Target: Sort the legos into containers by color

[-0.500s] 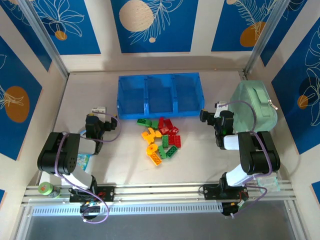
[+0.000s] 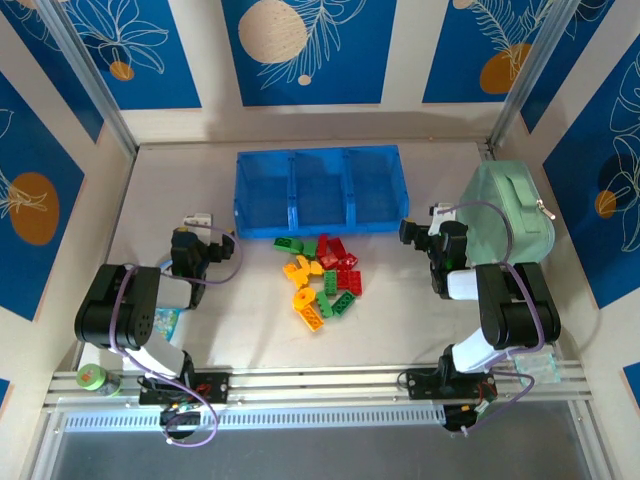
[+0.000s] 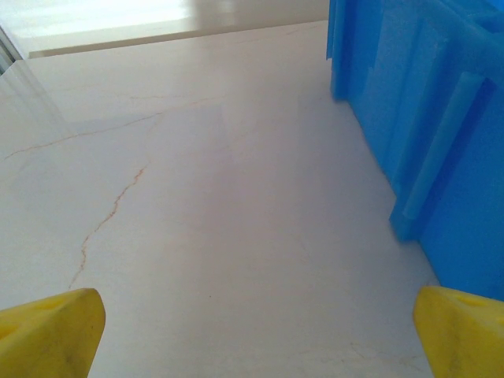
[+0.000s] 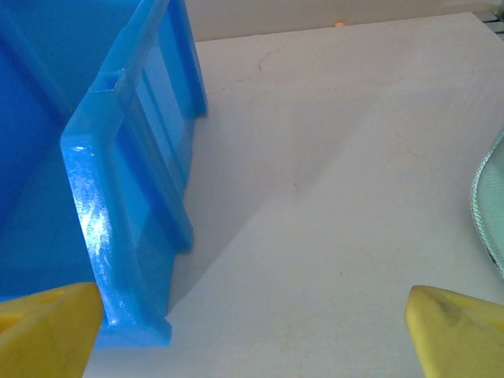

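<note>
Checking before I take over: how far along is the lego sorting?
Done: nothing; the three compartments of the blue tray look empty. In hand: nothing; the left gripper and right gripper are open and empty, either side of the legos. Left: every red, green and yellow-orange brick, heaped on the table in front of the tray.

i see blue tray (image 4: pixel 118 197) at left, ribbed end wall and near corner resting on pale table (image 4: pixel 331 197). my right gripper (image 4: pixel 252 331) spread wide, yellow fingertips (image 4: pixel 47 327) in both bottom corners, table showing between. mint-green case (image 4: pixel 490 213) edge at far right.
</note>
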Controlling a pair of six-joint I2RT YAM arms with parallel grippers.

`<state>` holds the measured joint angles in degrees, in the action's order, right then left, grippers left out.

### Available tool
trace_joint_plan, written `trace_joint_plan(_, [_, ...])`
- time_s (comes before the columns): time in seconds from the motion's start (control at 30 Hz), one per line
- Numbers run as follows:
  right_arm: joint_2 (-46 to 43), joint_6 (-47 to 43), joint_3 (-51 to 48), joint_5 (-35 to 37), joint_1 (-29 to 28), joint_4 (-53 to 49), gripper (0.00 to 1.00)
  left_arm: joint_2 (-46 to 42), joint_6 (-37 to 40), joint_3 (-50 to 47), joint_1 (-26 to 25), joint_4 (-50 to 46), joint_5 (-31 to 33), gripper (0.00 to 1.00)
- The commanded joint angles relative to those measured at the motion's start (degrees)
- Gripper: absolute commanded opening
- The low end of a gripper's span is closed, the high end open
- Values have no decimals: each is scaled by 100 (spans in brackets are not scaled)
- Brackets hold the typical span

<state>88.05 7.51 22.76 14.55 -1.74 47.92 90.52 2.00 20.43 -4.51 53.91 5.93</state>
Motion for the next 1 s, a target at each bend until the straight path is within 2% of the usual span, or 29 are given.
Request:
trace_joint_plan(0.0, [-80,14,-9,-62,25,72,99,-88,58,84,31,23,-110,100])
trace_joint_plan(0.67, [-78,17,9,-51,24,56,99,-78,45,138,33,-74,-126,100])
trace_joint_plan(0.73, [-82,5,-6,-48,24,73,99,-94,71,63,19,70,-32,100])
trace_joint_plan(0.77, [-126,-9,22,-98,18,44,99,-239,67,-3,-61,118,222,100])
trace_joint_plan(0.87, [-1016,-302,473,-276,-165,-1504,99,-1211,133,137,-326,-937,1050,100])
trace_joint_plan(0.97, [-2075,-338,820,-357,-408,-2447,99,-2035,-218,641,-506,-2267,1469,100])
